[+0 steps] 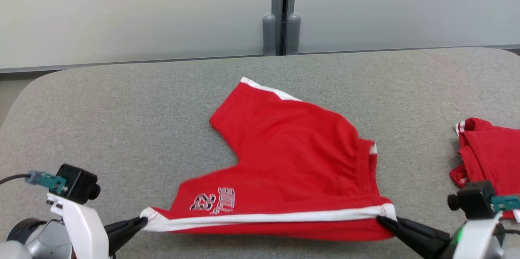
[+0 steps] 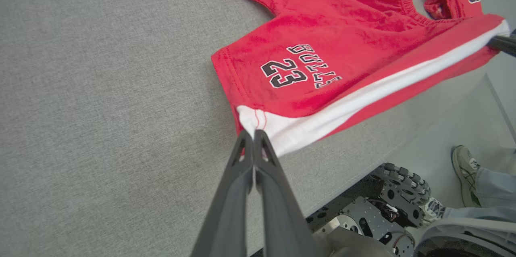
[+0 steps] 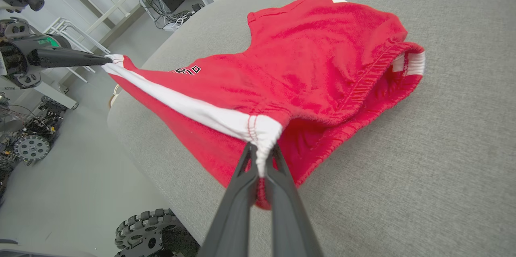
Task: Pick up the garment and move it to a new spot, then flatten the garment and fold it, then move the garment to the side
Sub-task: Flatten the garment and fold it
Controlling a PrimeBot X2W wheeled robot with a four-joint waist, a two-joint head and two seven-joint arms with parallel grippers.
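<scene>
Lying near the table's [image 1: 122, 120] front edge in the head view, red shorts [image 1: 292, 157] stretch between left gripper [image 1: 142, 221] and right gripper [image 1: 382, 220]. Left wrist view: fingers [image 2: 234, 192] clamped on the white hem corner. Right wrist view: fingers [image 3: 238, 200] clamped on the waistband end

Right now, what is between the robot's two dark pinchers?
The red fabric shorts: their white side stripe stretches from the left gripper to the right gripper, and both are shut on its ends. The head view shows it.
</scene>
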